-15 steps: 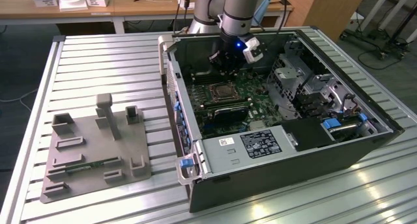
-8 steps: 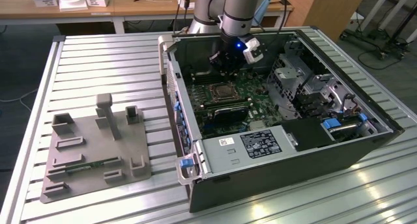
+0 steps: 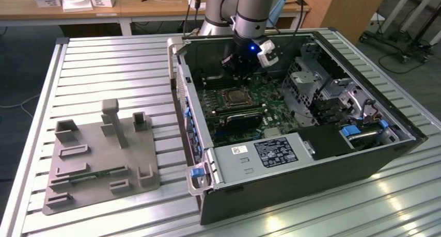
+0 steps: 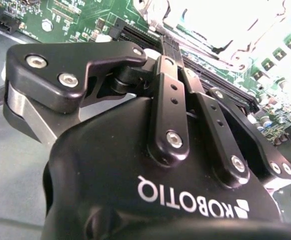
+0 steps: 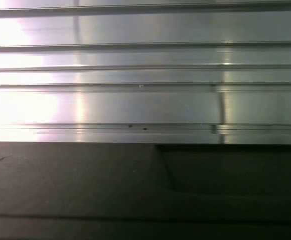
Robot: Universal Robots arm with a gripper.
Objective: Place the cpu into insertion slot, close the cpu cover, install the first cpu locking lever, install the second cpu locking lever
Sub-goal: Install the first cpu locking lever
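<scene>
My gripper (image 3: 238, 66) hangs inside the open computer case (image 3: 386, 149), above the far part of the motherboard (image 3: 272, 84), just beyond the insertion slot (image 3: 236, 98). In the second wrist view the black fingers (image 4: 171, 60) lie side by side and reach toward the board, their tips hard to make out near the overexposed metal; they are shut together, with nothing between them.

The slot sits near the middle of the green board. A grey metallic square lies within its silver rim; whether that is the cpu seated or the cpu cover (image 3: 238, 95) down over it, I cannot tell. The square lies flat, face up, its edges parallel to the memory slots (image 3: 241, 113) beside it; being square, it has no long axis that I can make out.

Risks, as I judge them: the case wall and drive cage (image 3: 310, 79) crowd the wrist, so a sideways shift could strike them. A descent slightly off line could bear on the socket rim or rake a locking lever, and poor sight of the fingertips makes that error harder to catch.
</scene>
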